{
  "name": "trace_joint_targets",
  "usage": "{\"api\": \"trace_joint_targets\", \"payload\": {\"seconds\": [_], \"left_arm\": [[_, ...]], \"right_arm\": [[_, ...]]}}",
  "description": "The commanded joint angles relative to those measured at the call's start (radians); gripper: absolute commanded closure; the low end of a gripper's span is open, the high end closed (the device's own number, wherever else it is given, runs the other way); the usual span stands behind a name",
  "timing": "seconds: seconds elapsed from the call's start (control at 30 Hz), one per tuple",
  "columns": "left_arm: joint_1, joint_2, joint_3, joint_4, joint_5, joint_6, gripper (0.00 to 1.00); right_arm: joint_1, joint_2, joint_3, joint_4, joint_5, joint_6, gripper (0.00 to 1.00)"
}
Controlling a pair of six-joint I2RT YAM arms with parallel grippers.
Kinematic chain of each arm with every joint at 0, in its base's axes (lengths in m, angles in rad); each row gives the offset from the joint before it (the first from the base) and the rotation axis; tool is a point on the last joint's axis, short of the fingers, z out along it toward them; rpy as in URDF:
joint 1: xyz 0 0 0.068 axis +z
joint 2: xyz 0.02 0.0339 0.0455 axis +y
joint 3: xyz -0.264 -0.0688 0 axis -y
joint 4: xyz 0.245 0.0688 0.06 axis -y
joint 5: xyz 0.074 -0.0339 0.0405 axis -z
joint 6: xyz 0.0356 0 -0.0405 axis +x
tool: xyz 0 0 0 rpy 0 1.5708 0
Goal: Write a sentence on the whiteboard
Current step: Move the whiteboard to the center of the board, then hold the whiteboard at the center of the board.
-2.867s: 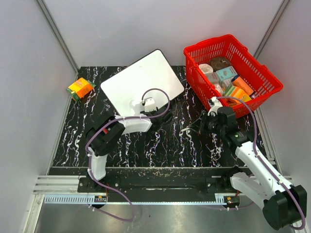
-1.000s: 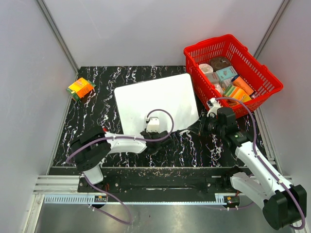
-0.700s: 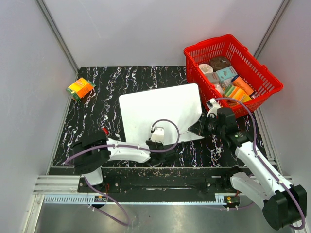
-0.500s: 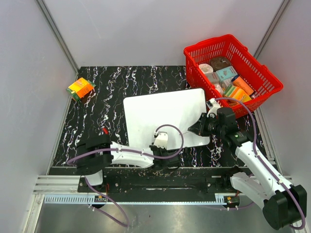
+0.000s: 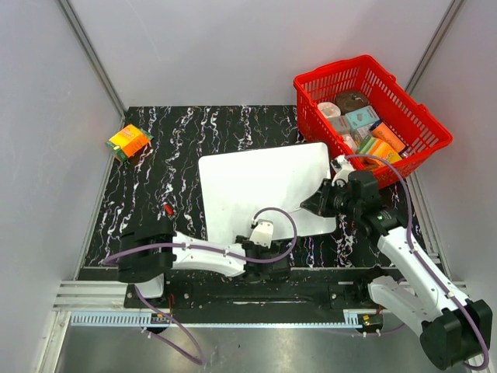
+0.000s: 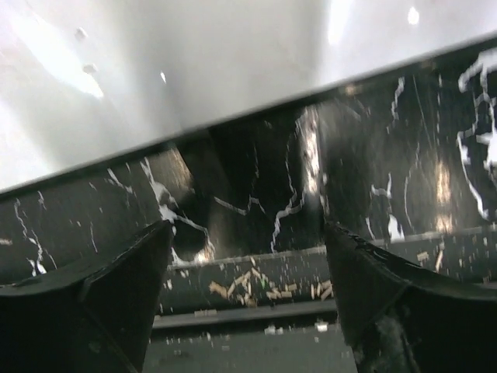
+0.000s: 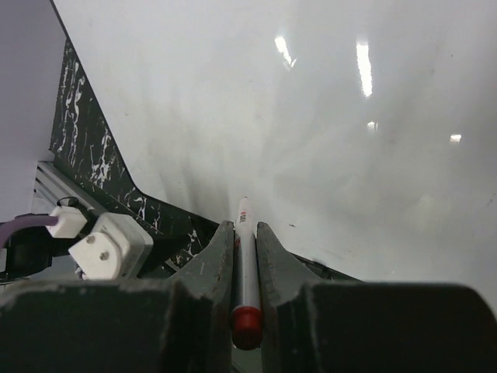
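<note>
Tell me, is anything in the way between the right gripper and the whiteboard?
No, nothing visible is. The right gripper holds a marker, and its tip points straight at the whiteboard with only open space ahead.

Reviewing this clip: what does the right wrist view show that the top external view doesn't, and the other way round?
Only the right wrist view: a marker with a red end, clamped between the right fingers, its tip toward the board. Only the top external view: the red basket of packaged goods and the orange packet. Both: the whiteboard, with no writing visible, lying on the black marbled table.
</note>
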Motion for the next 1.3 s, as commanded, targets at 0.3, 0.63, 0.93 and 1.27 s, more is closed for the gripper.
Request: {"api": "trace_joint_targets", "payload": {"seconds": [0.3,0.63,0.93,1.27], "left_arm": [[-0.158,-0.186,0.010,0.003,0.261,0.172,0.02],[-0.075,-0.624,-0.247,0.449,0.424,0.344,0.01],[0.268,-0.855,-0.314,0.651,0.617,0.485,0.01],[0.597,-0.775,-0.150,0.596,0.768,0.631,0.01]], "right_arm": [[-0.007,-0.047,0.091,-0.009,-0.024,0.010,1.00],[-0.005,-0.060,0.094,-0.018,-0.012,-0.001,1.00],[-0.007,-0.073,0.086,-0.018,0.002,0.016,1.00],[-0.007,-0.075,0.085,-0.044,0.004,0.001,1.00]]}}
